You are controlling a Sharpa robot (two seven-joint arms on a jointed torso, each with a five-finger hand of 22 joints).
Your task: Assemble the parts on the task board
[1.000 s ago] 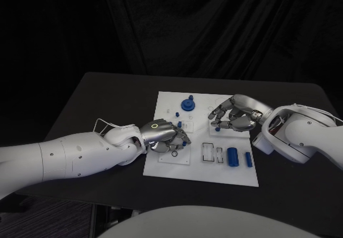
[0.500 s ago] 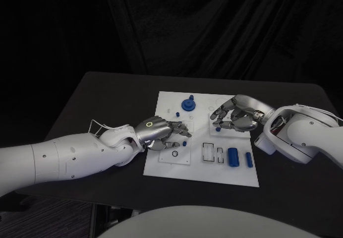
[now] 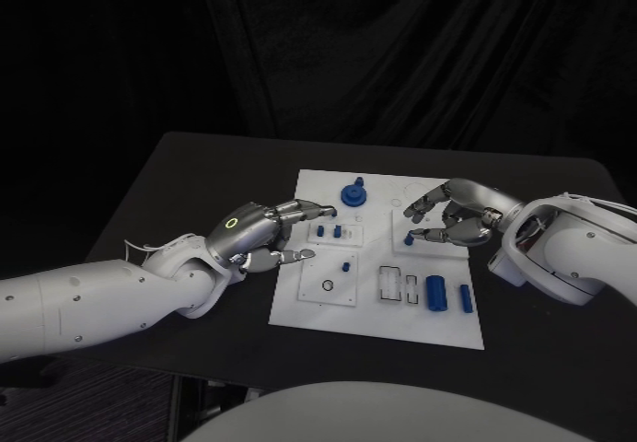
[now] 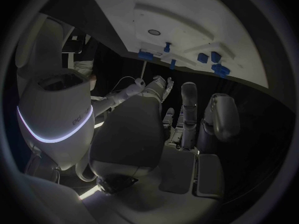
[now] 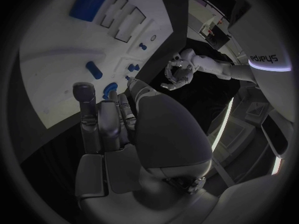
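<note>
- Head view has the left robot hand (image 3: 261, 235) at the board's left edge, fingers apart and nothing in them; their tips reach over the edge toward the small pieces there, but the hand is drawing back from the board, up and to the left.
- Left wrist view agrees: the fingers (image 4: 187, 100) stand spread and bare, pointing at the board (image 4: 206, 25) with blue pieces beyond them.
- Right robot hand (image 3: 449, 219) hovers over the board's right half with fingers curled in; a small blue peg (image 3: 411, 238) sits just under the fingertips. Whether it is pinched or merely touched I cannot tell.
- Right wrist view shows the fingers (image 5: 99, 119) bunched near a blue piece (image 5: 111, 90) on the board, with contact unclear.
- Board (image 3: 299, 308) lies flat mid-worktop (image 3: 173, 175), between the two arms, so either can reach it.
- Blue knob (image 3: 353, 194) stands in its seat at the far edge, apparently already fitted.
- Near the right corner, a blue cylinder (image 3: 434, 289) and a slimmer bar (image 3: 462, 296) lie loose beside open slots (image 3: 387, 283), likely waiting for insertion.
- A short pin (image 3: 345, 267) stands above the ring (image 3: 327, 287) on the near-left panel.
</note>
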